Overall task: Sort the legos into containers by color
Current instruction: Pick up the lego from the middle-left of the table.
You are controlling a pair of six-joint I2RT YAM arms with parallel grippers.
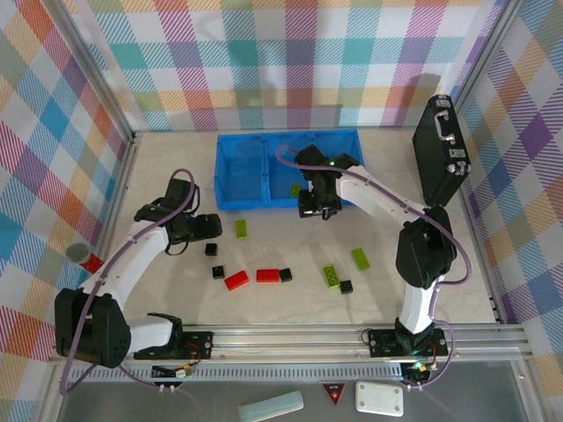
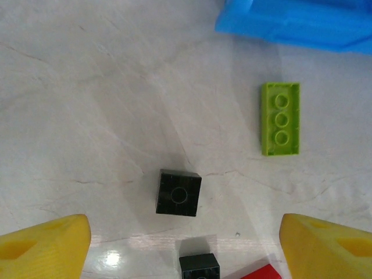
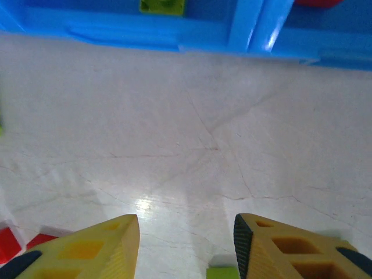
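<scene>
The left gripper (image 2: 183, 225) was found poised over the counter (image 2: 87, 104) with its jaws set wide and nothing between them. A black brick (image 2: 178, 192) lay on the counter just ahead of the gap, roughly on its centre line. The step in hand was judged to be the pickup of that brick. For a clean grasp, the jaws should be advanced until the brick sits squarely between them, lowered to the counter, and closed on two opposite flat faces. The brick was seen slightly skewed to the jaws, so a small wrist correction is advised. A second black brick (image 2: 199, 266), with a red brick (image 2: 261, 273) just beside it, lay near the first and could be nudged by a careless descent. A green brick (image 2: 281, 118) lay apart to the right, near the blue tray (image 2: 290, 26). The right gripper (image 3: 186, 224) stood just before the tray's near wall, its jaws narrowly parted with bare counter visible between them. Open counter was noted between the bricks and the tray. Any carry should be lifted over the wall and routed left of the right gripper. The black briefcase (image 1: 440, 149) stood well apart on the right.
</scene>
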